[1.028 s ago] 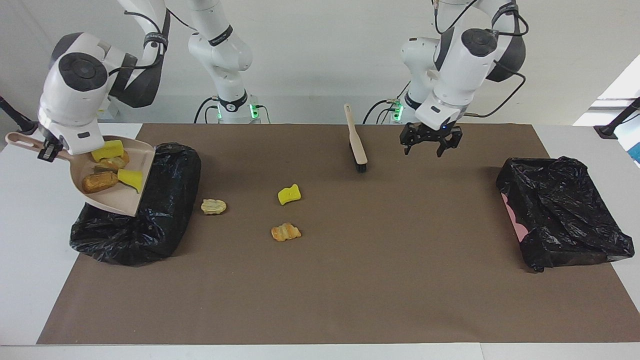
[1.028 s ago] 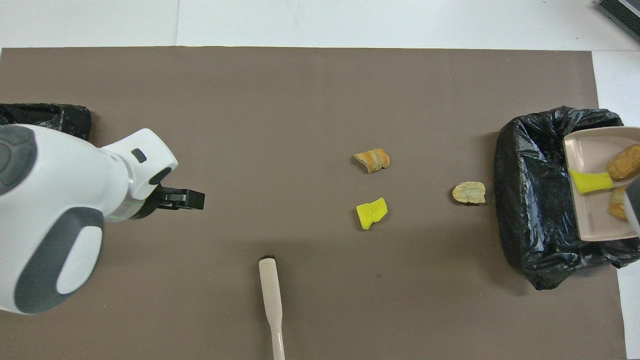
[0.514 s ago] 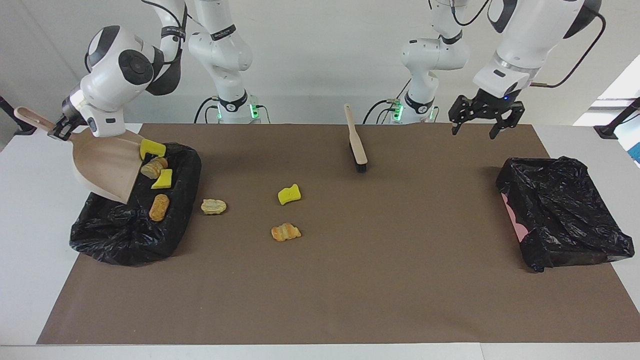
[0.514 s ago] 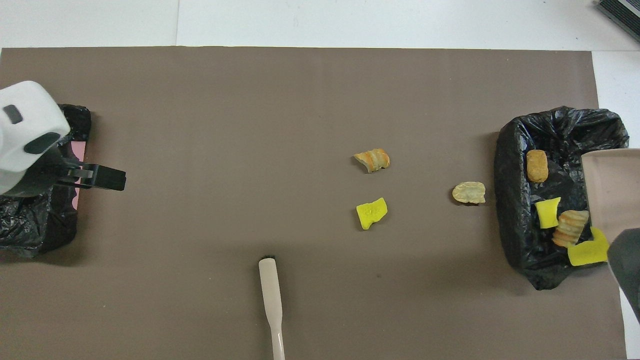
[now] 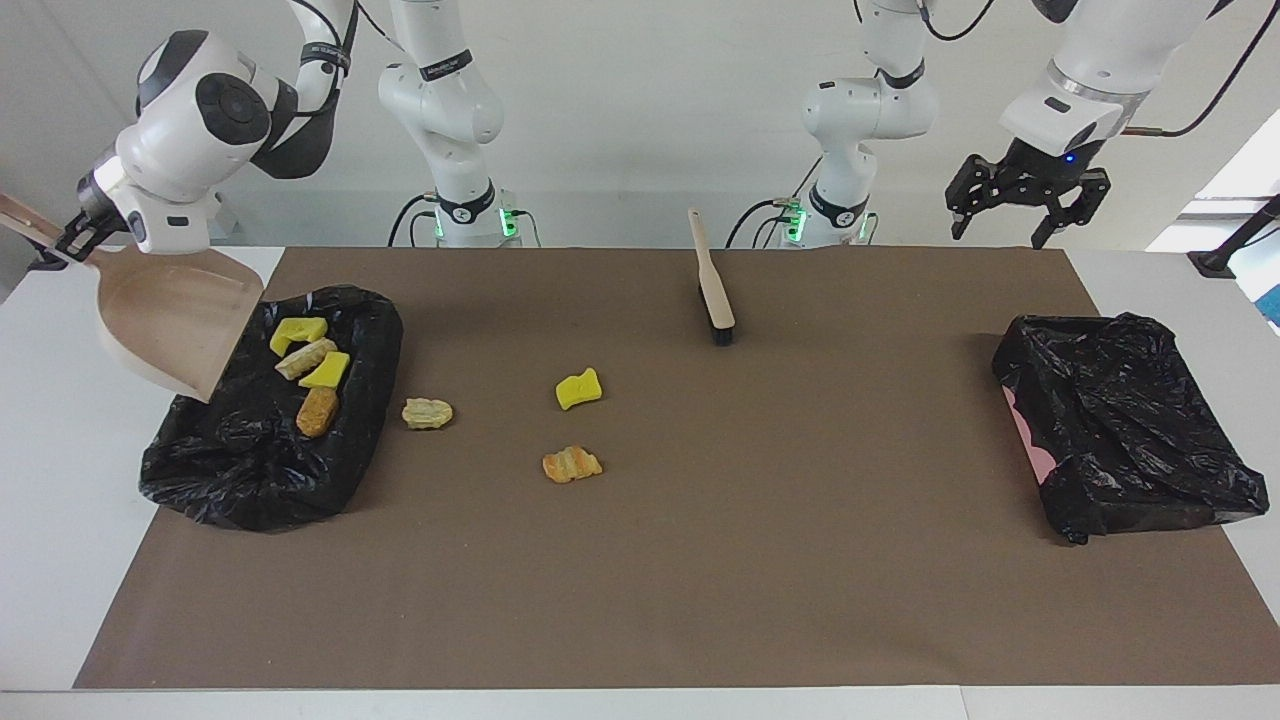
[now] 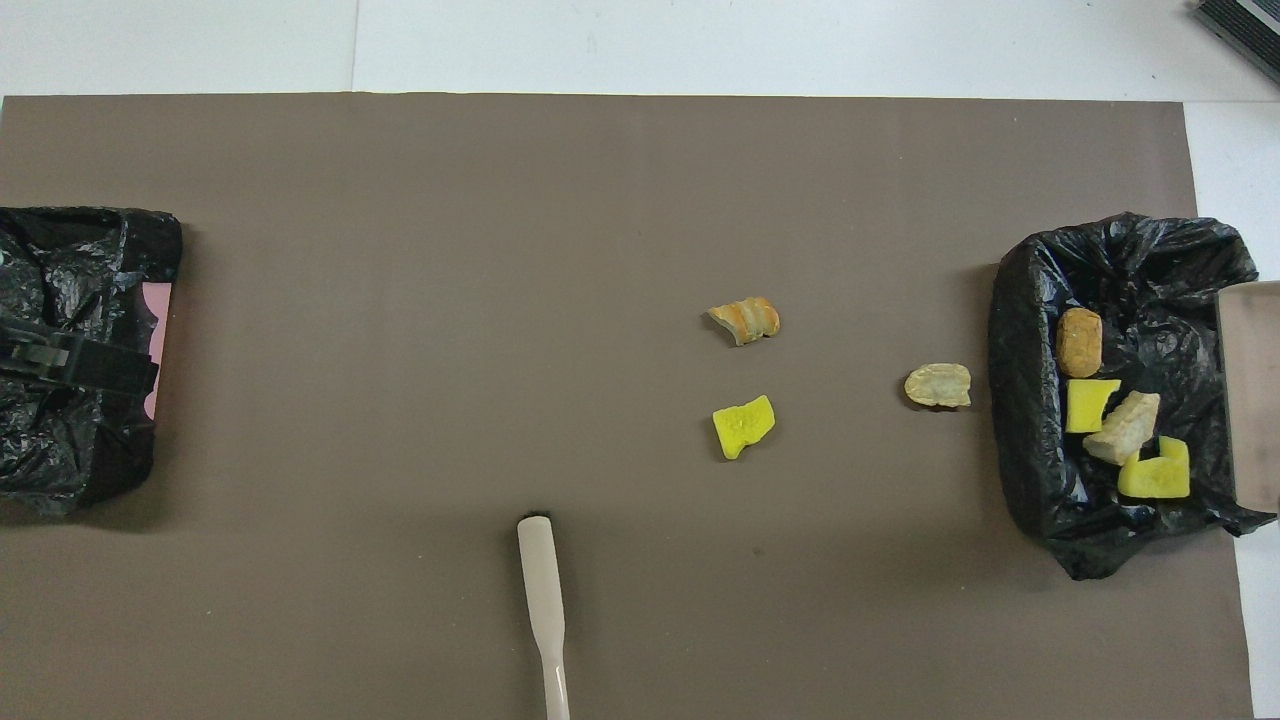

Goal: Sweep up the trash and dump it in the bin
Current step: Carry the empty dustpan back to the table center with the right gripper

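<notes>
Four scraps [image 5: 305, 370] are piled in the bin [image 5: 250, 470]; dustpan [image 5: 170, 320] is gripped mouth-down by right pincer [image 5: 75, 235], left pincer [image 5: 1025, 205] spread wide.

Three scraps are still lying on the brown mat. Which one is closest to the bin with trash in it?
The pale beige lump, lying right beside that bin. The yellow sponge piece and orange-brown lump lie nearer the table's middle.

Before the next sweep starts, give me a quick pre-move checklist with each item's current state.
1. Dustpan emptied: ok, nothing on it.
2. Right gripper shut on the dustpan handle: ok.
3. Dumped scraps in the bin at the right arm's end: ok, four inside.
4. Mat cleared: not ok; the yellow sponge piece, orange-brown lump and tan lump remain.
5. Brush held: not ok, it lies on the mat.
6. Left gripper free: ok, open and raised.
</notes>
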### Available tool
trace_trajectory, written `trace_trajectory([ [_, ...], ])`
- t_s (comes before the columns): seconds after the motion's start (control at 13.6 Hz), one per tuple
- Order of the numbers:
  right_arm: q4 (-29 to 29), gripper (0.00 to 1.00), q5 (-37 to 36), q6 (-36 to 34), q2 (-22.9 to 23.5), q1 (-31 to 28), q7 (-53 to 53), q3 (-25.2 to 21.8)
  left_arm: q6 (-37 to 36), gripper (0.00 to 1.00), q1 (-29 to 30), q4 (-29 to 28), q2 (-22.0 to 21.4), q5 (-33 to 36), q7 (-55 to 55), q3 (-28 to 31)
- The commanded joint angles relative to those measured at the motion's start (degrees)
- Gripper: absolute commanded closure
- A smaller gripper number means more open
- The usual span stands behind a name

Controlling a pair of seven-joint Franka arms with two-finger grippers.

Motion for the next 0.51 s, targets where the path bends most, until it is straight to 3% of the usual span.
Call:
trace_trajectory([
  [0.0,1.0,1.00,7.6,-0.2,-0.6,0.2,-1.2,0.7,-2.2,0.00,0.4,2.6,1.6,0.2,0.9,-0.3],
  [0.44,0.4,1.00,26.0,-2.6,-0.4,5.6,-4.5,0.8,-2.0,0.00,0.4,2.6,1.6,0.3,0.7,-0.1],
])
